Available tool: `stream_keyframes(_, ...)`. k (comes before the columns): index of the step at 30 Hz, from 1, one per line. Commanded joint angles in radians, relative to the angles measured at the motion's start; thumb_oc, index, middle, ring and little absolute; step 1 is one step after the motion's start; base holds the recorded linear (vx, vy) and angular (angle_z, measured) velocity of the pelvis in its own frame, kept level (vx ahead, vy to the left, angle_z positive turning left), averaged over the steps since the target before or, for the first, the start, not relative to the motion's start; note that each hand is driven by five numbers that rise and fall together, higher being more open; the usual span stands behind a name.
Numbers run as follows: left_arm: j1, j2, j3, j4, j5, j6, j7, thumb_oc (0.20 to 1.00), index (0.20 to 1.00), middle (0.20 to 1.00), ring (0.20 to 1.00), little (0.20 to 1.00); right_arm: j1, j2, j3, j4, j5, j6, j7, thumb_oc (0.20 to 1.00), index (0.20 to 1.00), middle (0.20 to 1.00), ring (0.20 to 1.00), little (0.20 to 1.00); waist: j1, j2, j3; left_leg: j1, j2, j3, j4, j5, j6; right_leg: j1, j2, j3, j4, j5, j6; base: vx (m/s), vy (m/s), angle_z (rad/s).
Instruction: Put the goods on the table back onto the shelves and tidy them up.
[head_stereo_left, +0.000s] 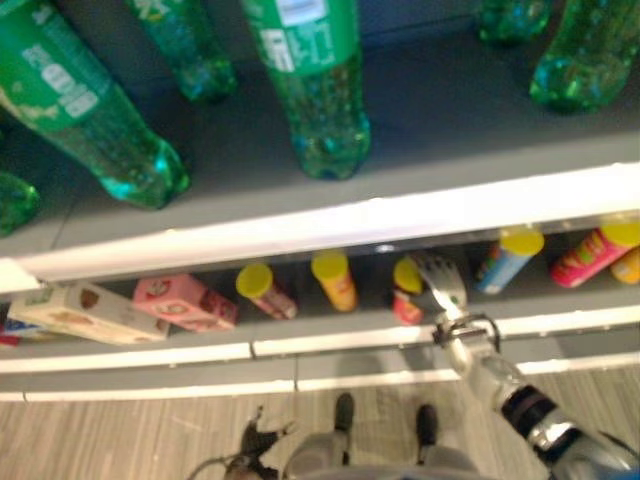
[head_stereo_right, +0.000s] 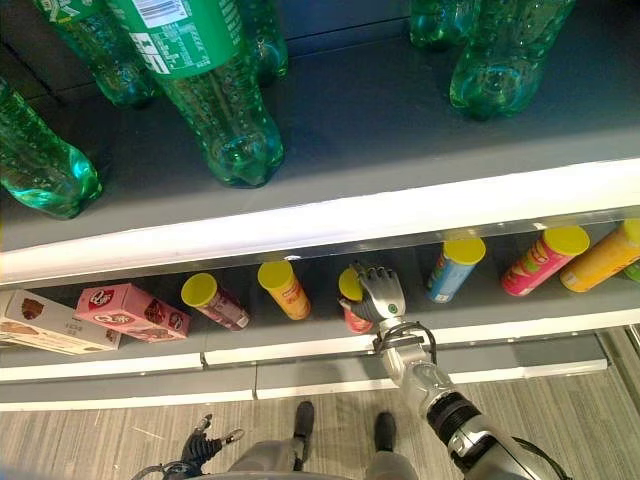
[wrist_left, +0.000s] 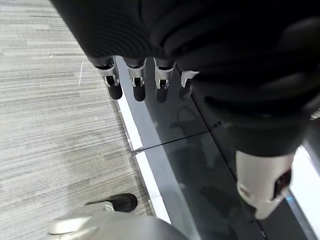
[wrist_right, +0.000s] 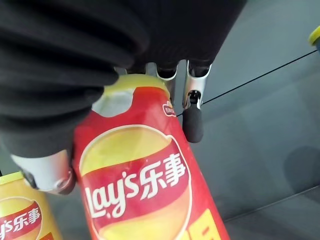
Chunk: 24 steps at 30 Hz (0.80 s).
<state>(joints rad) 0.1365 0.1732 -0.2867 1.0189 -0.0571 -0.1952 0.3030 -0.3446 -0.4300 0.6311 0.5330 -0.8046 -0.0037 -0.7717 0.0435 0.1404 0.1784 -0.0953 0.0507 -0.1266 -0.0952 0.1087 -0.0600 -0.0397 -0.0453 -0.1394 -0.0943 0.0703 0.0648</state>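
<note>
On the lower shelf (head_stereo_right: 290, 346) my right hand (head_stereo_right: 382, 292) reaches in from the lower right and is shut on a red chip can (head_stereo_right: 351, 318) with a yellow lid. The right wrist view shows that can (wrist_right: 145, 185) close up, standing between the thumb and the fingers (wrist_right: 193, 122) on the grey shelf board. A yellow chip can (wrist_right: 25, 212) stands right beside it. My left hand (wrist_left: 138, 80) hangs low in front of the shelf base, open, holding nothing.
Along the lower shelf stand an orange can (head_stereo_right: 282, 288), a dark red can (head_stereo_right: 215, 300), a blue can (head_stereo_right: 455, 265), a pink can (head_stereo_right: 545, 258), a pink box (head_stereo_right: 130, 310) and a cream box (head_stereo_right: 45, 325). Several green bottles (head_stereo_right: 200, 90) fill the upper shelf (head_stereo_right: 330, 225).
</note>
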Motion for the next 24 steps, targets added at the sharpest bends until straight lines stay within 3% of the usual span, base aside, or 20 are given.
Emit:
stream_keyframes(1,-0.074,0.03,-0.065,0.019,0.044,-0.017,0.025,1.0,1.0,1.0,1.0,1.0,-0.117,0.024,0.019,-0.004,-0.003,-0.001,-0.036,0.2,0.2,0.2,0.2,0.2,0.041,-0.028,0.041,0.095,-0.052,0.018,0.008,-0.162,0.026,0.025,-0.036,0.023,0.007,-0.089,0.041,0.01,-0.006,0.17)
stream_keyframes(22,-0.074,0.045,-0.067,0.008,0.052,-0.013,0.013,1.0,1.0,1.0,1.0,1.0,-0.176,-0.031,0.026,0.006,-0.033,0.016,-0.009,0.2,0.2,0.2,0.2,0.2,0.053,-0.035,0.035,0.093,-0.054,0.005,0.008,-0.161,0.023,0.03,-0.037,0.014,0.007,-0.094,0.04,0.0,0.0,0.0)
stream_keyframes(23,-0.073,0.045,-0.065,0.008,0.052,-0.013,0.011,1.0,1.0,1.0,1.0,1.0,-0.171,-0.032,0.028,0.005,-0.031,0.014,-0.001,0.363,0.363,0.363,0.363,0.363,0.052,-0.036,0.034,0.094,-0.053,0.007,0.008,-0.162,0.023,0.031,-0.037,0.015,0.007,-0.094,0.04,0.0,0.0,0.0)
stream_keyframes(24,-0.072,0.045,-0.064,0.008,0.053,-0.012,0.01,1.0,1.0,1.0,1.0,1.0,-0.166,-0.034,0.026,0.001,-0.029,0.012,0.0,0.834,0.834,0.834,0.834,0.834,0.05,-0.037,0.032,0.096,-0.053,0.007,0.008,-0.163,0.023,0.031,-0.037,0.017,0.007,-0.095,0.04,0.0,0.0,0.0)
